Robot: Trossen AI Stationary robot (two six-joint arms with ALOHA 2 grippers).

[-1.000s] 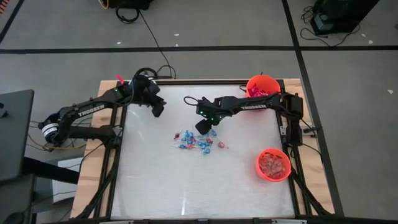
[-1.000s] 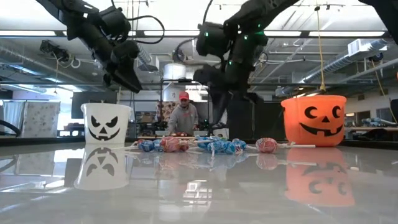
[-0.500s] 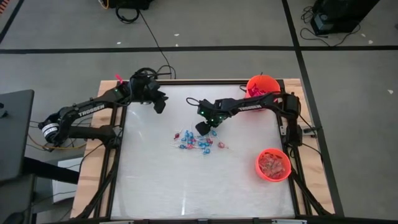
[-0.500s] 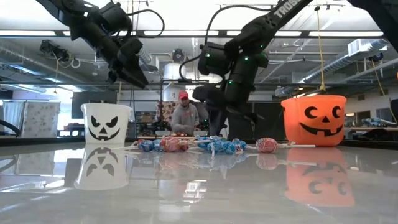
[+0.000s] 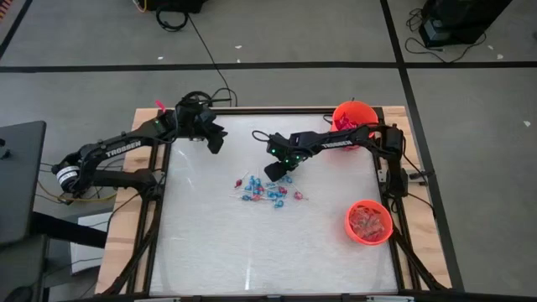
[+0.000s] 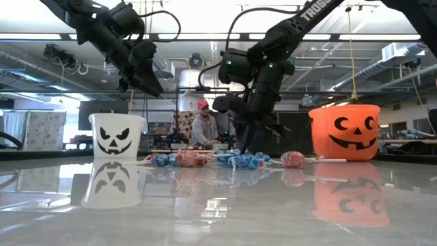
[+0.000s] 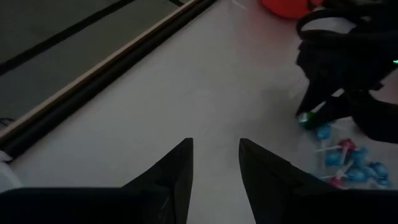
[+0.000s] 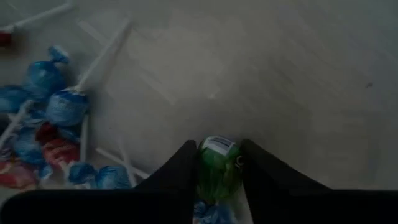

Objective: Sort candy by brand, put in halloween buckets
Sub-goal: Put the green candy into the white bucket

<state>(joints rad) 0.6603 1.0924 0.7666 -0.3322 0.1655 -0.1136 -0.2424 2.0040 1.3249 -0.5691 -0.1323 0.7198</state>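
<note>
The right gripper is down at the table, at the far edge of the candy pile, which lies about mid-table. Its two fingers are closed on a green-wrapped piece, which sits squeezed between the fingertips; the rest of the pile, blue and red wrapped lollipops with white sticks, lies just beside that gripper, toward the near edge. In the low view the right gripper reaches to the sweets' level, though whether the green piece is lifted or rests on the surface is hard to tell.

The left gripper hangs above the far left part of the table, well apart from the pile, fingers parted with nothing between them.

One orange bucket stands at the far right corner, another orange bucket with sweets inside near the right edge; a white bucket with a jack-o'-lantern face shows in the low view
</note>
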